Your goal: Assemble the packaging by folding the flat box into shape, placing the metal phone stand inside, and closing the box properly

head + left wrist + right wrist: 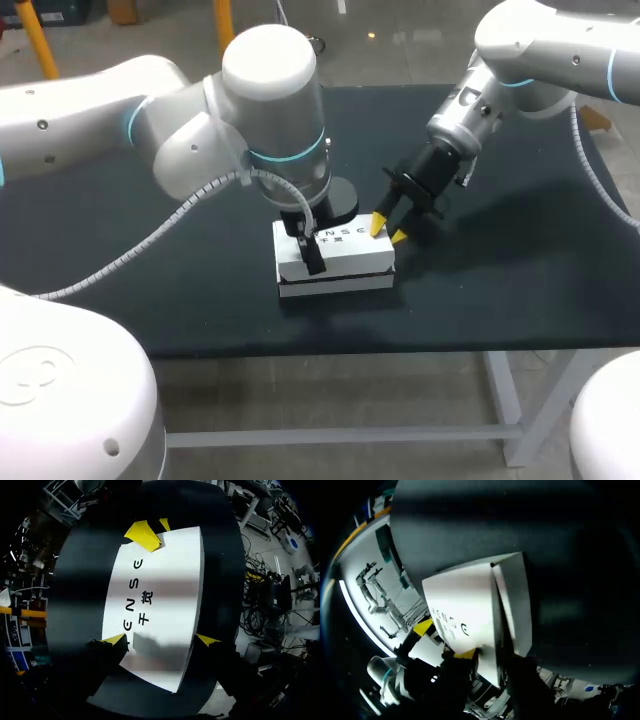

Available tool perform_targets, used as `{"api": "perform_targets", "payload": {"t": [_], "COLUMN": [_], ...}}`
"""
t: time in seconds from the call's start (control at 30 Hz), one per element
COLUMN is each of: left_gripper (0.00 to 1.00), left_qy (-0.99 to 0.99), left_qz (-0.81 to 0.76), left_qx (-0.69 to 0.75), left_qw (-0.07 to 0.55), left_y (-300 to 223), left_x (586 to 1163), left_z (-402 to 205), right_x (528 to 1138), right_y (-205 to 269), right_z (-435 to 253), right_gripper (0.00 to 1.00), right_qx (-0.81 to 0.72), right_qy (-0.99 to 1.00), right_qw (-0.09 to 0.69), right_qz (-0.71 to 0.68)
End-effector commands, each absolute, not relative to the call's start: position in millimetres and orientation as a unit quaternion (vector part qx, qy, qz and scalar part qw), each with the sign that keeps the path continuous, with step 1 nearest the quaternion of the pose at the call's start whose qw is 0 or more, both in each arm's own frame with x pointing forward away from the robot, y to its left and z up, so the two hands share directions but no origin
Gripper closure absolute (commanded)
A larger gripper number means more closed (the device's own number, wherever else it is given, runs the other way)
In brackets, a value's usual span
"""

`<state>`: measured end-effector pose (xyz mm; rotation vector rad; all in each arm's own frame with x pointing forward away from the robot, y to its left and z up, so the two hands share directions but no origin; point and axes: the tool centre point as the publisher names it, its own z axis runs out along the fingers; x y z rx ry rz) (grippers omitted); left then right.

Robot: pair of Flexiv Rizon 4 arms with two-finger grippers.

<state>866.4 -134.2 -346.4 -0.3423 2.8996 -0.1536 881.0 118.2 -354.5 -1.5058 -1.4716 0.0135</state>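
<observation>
A white box (340,262) with printed letters on its lid lies flat mid-table and is not fully closed; no phone stand is in sight. My left gripper (312,250) hangs straight above it. In the left wrist view its fingers (160,641) stand wide apart, one yellow tip by each long side of the box (160,590); contact is unclear. My right gripper (389,229) is at the box's far right corner, tips a little apart, one on the lid, the other just off the end. These tips (150,532) show at the box's far end. One fingertip (466,653) rests on the lid (465,605).
The dark table (520,280) carries nothing else that I can see. My left arm's big white links hang over the table's left half. The table's front edge runs a short way in front of the box.
</observation>
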Motion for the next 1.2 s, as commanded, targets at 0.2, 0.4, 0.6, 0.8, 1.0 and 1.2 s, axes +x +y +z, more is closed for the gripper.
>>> {"api": "perform_targets", "payload": {"t": [0.2,0.4,0.6,0.8,1.0,1.2], "left_gripper": [0.26,0.32,0.42,0.45,0.51,0.57], "left_qy": [0.983,0.979,0.977,0.975,0.973,0.971], "left_qz": [-0.042,-0.035,-0.031,-0.028,-0.025,-0.027], "left_qx": [-0.119,-0.113,-0.106,-0.1,-0.097,-0.094], "left_qw": [0.136,0.164,0.184,0.199,0.208,0.217], "left_y": [-139,-140,-141,-140,-140,-139], "left_x": [870,869,866,865,863,861], "left_z": [-345,-347,-350,-352,-354,-356], "right_x": [883,883,883,883,881,878], "right_y": [119,119,119,119,118,116], "right_z": [-356,-356,-356,-356,-357,-358], "right_gripper": [0.69,0.69,0.69,0.69,0.69,0.69], "right_qx": [-0.62,-0.62,-0.62,-0.62,-0.621,-0.623], "right_qy": [-0.608,-0.608,-0.608,-0.608,-0.608,-0.607], "right_qw": [0.497,0.497,0.497,0.497,0.496,0.493], "right_qz": [0.007,0.007,0.007,0.007,0.007,0.006]}}
